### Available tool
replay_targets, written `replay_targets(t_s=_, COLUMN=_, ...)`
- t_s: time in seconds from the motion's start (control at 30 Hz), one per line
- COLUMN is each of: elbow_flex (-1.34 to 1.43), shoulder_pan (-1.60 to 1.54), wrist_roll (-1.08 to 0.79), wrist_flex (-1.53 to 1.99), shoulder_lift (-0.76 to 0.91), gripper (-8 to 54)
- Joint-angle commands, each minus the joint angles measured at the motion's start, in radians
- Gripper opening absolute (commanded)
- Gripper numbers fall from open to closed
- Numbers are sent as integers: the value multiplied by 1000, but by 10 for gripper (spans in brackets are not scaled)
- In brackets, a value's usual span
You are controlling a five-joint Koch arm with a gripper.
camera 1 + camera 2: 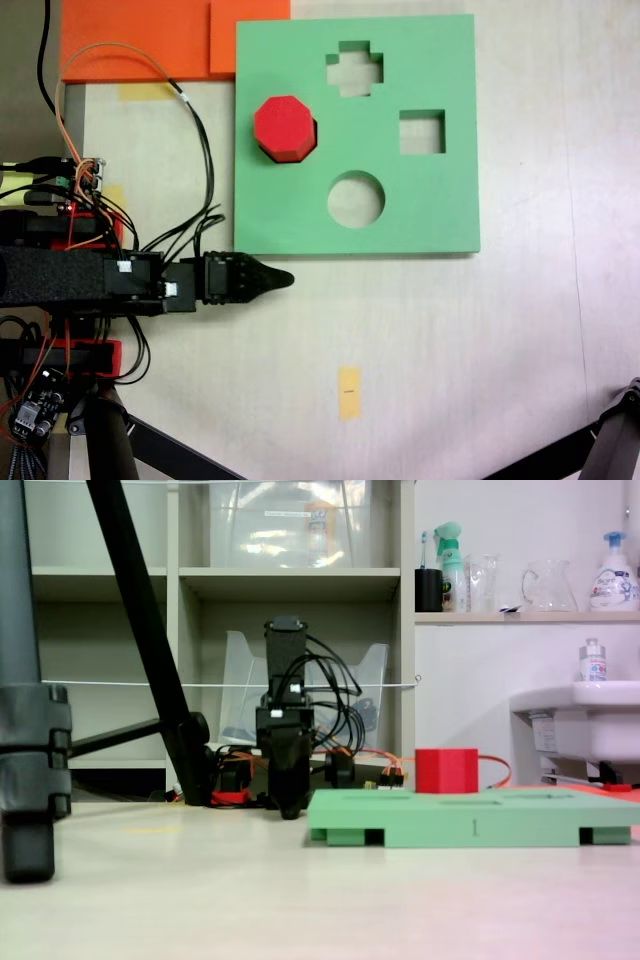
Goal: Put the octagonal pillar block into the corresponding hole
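Although the octagonal pillar block (284, 126) already stands over the left part of the green foam board (420, 215), I judge the job nearly finished or finished rather than begun: from above the block covers the spot where the corresponding hole should be, so I cannot see the cutout itself. From the low side camera the block (446, 771) rises clearly above the board's top face (470, 825), and I cannot tell whether its foot is fully seated or merely resting on the rim.

Going by its look, the block is foam: light, a little soft, matte enough not to slip, and not fragile. It would likely give slightly under pressure, so I would squeeze gently. I would take it by two opposite flat side faces, high on the part that stands proud of the board, and keep it upright.

Relative to the board, the cross-shaped cutout (354, 69) lies toward the far edge, the square cutout (422, 132) toward the right in the top-down view, and the round cutout (356, 198) near the front edge.

My pincer (283, 279) sits off the board, just beyond its lower left corner in that view, low over the bench (450, 350). It holds nothing and touches nothing. Its tips taper to one point, so it is nearly closed.
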Motion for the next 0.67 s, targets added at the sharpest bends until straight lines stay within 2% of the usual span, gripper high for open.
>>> replay_targets(t_s=0.0, elbow_flex=83, shoulder_pan=-20, wrist_roll=25, wrist_flex=15, shoulder_lift=72, gripper=325)
replay_targets(t_s=0.07, elbow_flex=83, shoulder_pan=-23, wrist_roll=23, wrist_flex=15, shoulder_lift=72, gripper=339)
replay_targets(t_s=0.63, elbow_flex=83, shoulder_pan=-21, wrist_roll=25, wrist_flex=15, shoulder_lift=72, gripper=339)
